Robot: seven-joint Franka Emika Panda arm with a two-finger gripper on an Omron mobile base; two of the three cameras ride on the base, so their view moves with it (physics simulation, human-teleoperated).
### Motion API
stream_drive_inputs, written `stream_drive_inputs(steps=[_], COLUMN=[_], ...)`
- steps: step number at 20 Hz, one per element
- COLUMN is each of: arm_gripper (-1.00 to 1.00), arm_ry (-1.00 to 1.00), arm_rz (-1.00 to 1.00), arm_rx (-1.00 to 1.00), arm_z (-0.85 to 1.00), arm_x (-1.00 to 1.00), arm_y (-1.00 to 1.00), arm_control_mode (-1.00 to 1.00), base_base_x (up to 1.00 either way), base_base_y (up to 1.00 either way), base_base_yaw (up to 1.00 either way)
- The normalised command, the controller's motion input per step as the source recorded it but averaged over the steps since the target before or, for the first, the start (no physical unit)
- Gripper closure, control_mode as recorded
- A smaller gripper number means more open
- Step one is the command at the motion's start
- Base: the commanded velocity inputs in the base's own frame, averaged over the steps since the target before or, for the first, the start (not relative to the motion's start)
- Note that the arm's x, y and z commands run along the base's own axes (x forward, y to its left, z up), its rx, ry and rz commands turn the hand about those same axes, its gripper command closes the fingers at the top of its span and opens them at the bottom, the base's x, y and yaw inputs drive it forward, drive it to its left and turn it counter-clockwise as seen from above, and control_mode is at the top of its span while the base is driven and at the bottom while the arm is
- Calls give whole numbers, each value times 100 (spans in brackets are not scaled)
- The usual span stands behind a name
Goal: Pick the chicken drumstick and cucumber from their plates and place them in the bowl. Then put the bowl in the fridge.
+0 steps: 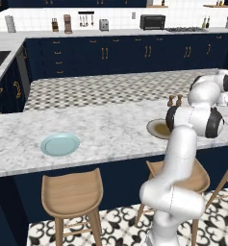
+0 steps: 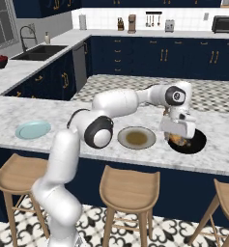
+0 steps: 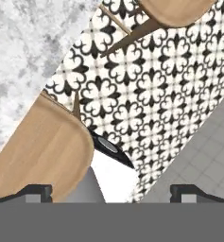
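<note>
Over the black bowl (image 2: 189, 143) the pincer (image 2: 178, 137) stands wide apart, holding nothing; the chicken drumstick (image 2: 179, 141) lies inside.

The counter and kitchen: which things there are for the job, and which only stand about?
For the job: black bowl with the chicken drumstick in it; grey-beige plate; light blue plate; open gripper over the bowl.

Standing about: wooden stools; toaster oven; sink.

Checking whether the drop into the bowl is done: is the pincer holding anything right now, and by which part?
Nothing is held. The pincer stands wide open with nothing between its fingertips. In the right base view, the chicken drumstick lies in the bowl beneath the hand.
</note>
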Motion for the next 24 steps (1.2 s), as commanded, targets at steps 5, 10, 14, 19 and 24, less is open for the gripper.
stream_drive_inputs(steps=[5,10,14,19,24], arm_gripper=[-100,-100,-100,-100,-100], arm_ry=[-16,-5,0,0,-3], arm_rz=[62,47,36,11,-23], arm_rx=[-6,9,13,16,29], arm_z=[13,0,9,1,0], arm_x=[-19,27,60,19,12], arm_y=[-13,-10,-35,-65,-49], arm_control_mode=[-100,-100,-100,-100,-100], base_base_x=[0,0,0,0,0], base_base_y=[0,0,0,0,0], base_base_yaw=[0,0,0,0,0])
